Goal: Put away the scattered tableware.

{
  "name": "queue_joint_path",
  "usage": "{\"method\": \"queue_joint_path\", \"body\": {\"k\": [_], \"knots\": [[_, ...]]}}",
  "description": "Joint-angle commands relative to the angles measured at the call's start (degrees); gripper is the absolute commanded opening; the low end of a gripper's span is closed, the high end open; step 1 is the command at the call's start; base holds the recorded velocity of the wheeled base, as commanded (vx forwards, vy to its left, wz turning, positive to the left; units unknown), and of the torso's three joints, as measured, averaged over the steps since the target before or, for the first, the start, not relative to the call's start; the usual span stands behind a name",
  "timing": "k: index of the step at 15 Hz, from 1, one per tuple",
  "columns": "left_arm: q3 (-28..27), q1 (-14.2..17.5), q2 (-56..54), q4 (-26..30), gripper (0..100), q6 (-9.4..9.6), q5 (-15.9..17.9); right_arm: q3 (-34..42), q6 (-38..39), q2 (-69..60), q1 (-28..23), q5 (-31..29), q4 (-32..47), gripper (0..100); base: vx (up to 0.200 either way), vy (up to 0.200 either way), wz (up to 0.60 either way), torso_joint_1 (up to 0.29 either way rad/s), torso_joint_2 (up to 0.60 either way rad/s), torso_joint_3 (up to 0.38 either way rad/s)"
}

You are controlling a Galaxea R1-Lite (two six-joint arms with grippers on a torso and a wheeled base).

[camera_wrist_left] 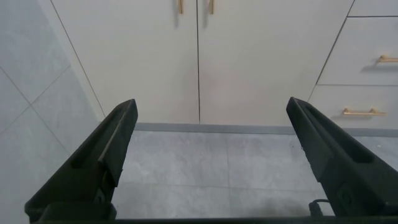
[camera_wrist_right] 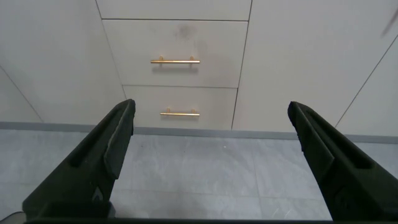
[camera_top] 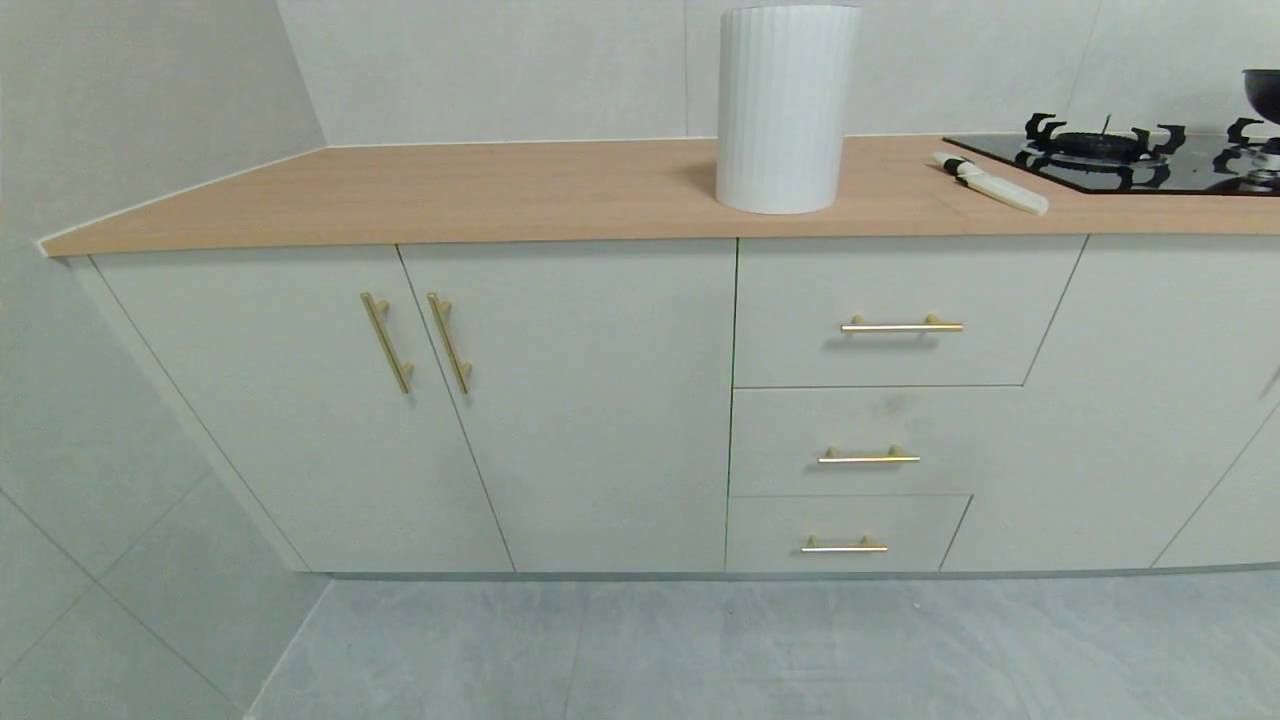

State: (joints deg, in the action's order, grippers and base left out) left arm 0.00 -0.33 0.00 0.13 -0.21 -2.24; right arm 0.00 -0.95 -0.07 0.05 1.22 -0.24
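Observation:
A white knife (camera_top: pixel 992 183) with a dark band on its handle lies on the wooden countertop (camera_top: pixel 480 190), just left of the black gas hob (camera_top: pixel 1130 155). A tall white ribbed holder (camera_top: pixel 783 105) stands on the counter left of the knife. My left gripper (camera_wrist_left: pixel 211 109) hangs low over the floor, open, facing the double cabinet doors (camera_wrist_left: pixel 199 56), with nothing between its fingers. My right gripper (camera_wrist_right: pixel 211 109) is also low and open, empty, facing the lower drawers (camera_wrist_right: pixel 175 61).
Under the counter are two doors with gold handles (camera_top: pixel 415 340) and three shut drawers (camera_top: pixel 900 325) with gold bar handles. A dark pot (camera_top: pixel 1262 95) sits at the hob's far right. A wall closes off the left side. Grey tiled floor (camera_top: pixel 700 650) lies before the cabinets.

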Motion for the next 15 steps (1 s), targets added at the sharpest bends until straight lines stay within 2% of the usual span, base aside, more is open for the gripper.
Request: {"method": "queue_joint_path", "body": {"k": [1,15], "knots": [[0.0,0.0,0.0,0.0,100,-0.06,0.0,0.0,0.0,0.1,0.0,0.0,0.0,100,0.200,0.000,0.00,0.002,0.00,0.007],[0.0,0.0,0.0,0.0,100,-0.06,0.0,0.0,0.0,0.1,0.0,0.0,0.0,100,0.200,0.000,0.00,0.003,0.00,0.003]]}}
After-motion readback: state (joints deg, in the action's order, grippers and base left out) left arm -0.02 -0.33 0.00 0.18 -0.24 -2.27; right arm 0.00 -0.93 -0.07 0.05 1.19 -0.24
